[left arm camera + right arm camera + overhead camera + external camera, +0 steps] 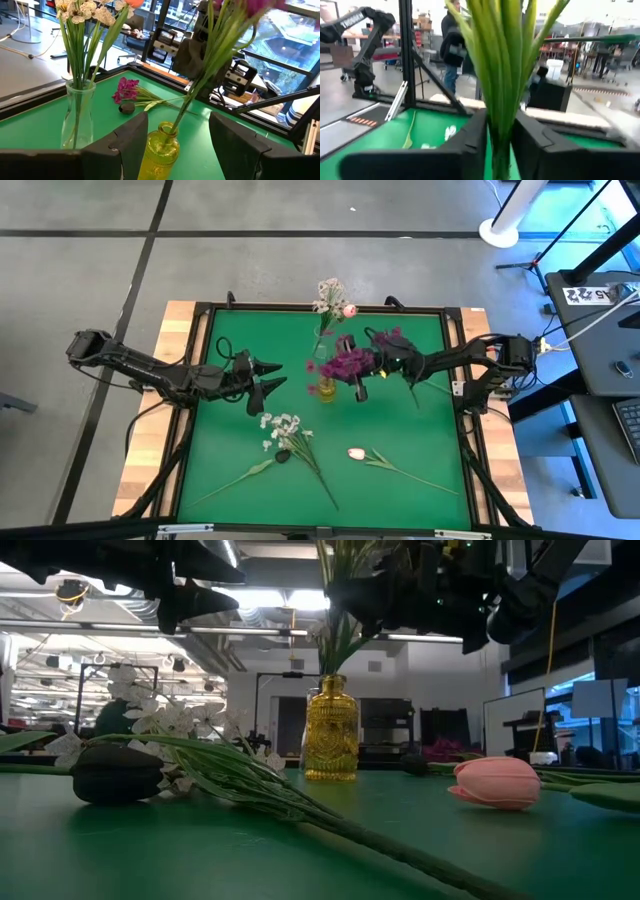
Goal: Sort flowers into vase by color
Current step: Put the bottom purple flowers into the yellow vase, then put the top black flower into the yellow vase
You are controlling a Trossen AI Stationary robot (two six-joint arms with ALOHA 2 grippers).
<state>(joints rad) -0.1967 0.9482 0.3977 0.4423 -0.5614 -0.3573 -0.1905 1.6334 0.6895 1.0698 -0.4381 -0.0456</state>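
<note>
Overhead, the green table (pixel 220 480) carried two vases near the middle of its far half. The clear vase (pixel 322 332) stood close to the far edge and already held white blossoms with a pink bud. The yellow vase (pixel 327 389) stood just nearer the centre.

The right gripper (pixel 358 380) was starting to open on the stems of the magenta cluster (pixel 347 362), holding them just beside the yellow vase. In the right wrist view its fingers (pixel 470 132) had a thick bundle of green stems (pixel 502 65) between them. The left wrist view showed the stem ends reaching into the yellow vase's neck (pixel 167 131). The grip sat well up the stems, presumably so the lower ends could hang free and be steered into the narrow opening. Judged from this, insertion was under way and release was beginning.

The left gripper (pixel 270 375) waited with its fingers apart over the left half of the table, pointing at the yellow vase. It held nothing.

A white spray (pixel 285 430) and a pink tulip (pixel 357 452) lay flat near the table's near edge, the spray's stems running toward the middle of that edge and the tulip's toward the near right corner. Another magenta sprig (pixel 127 91) lay by the right edge. All three were unsorted.
</note>
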